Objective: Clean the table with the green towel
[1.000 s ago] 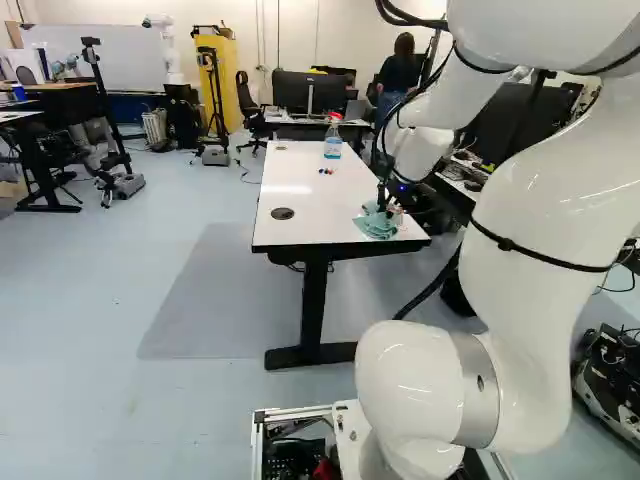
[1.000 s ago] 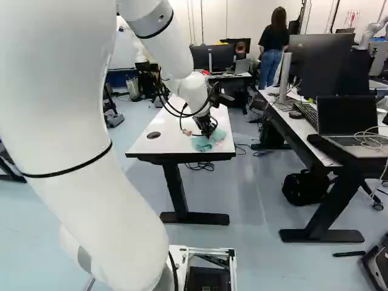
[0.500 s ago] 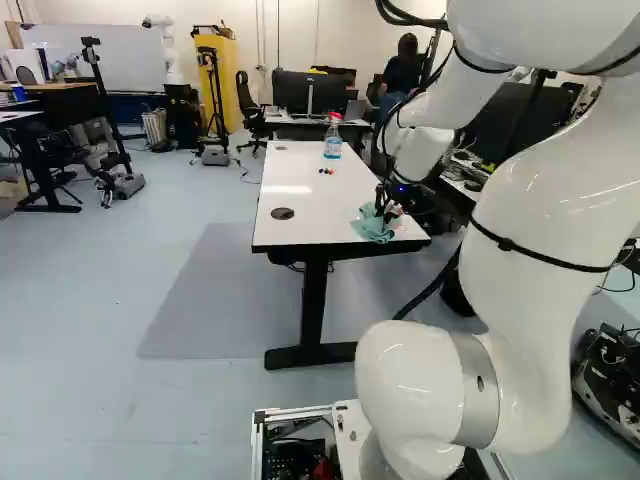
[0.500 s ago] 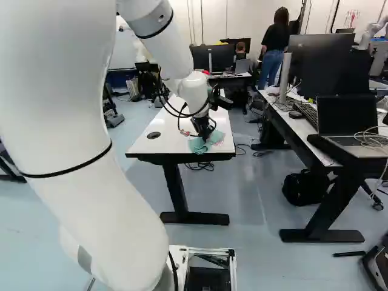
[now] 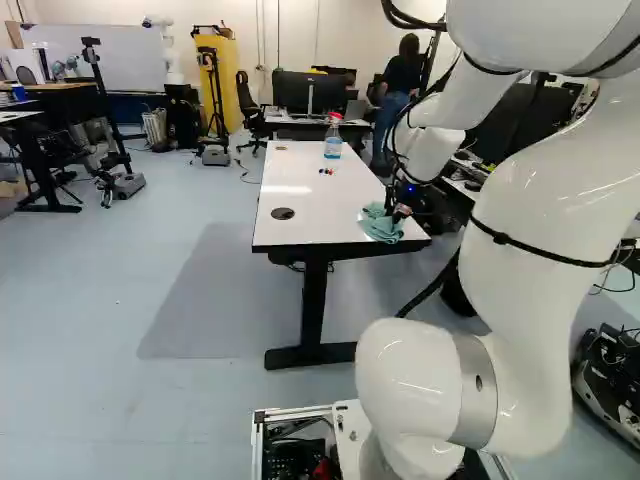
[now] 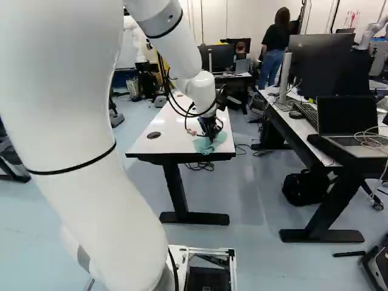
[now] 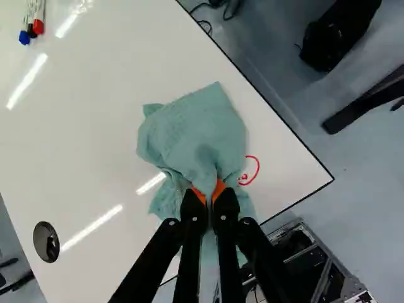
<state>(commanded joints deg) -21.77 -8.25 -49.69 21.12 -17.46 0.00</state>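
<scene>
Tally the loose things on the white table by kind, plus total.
Crumpled green cloth towel: 1
Markers with blue, black and red caps: 3
Clear plastic bottle with red cap: 1
Total: 5

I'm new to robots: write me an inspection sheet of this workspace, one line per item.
Surface: white table, with a red mark beside the towel, near a corner.
Job's things: towel lies bunched; whether it covers more marks, I cannot tell.
Clutter: three markers and a bottle on the table.
Hand: the hand is closed, pinching the towel.
Cables: black cables run along the arm; a tangle lies under the table.
Surroundings: desk with laptop; black bag below.
</scene>
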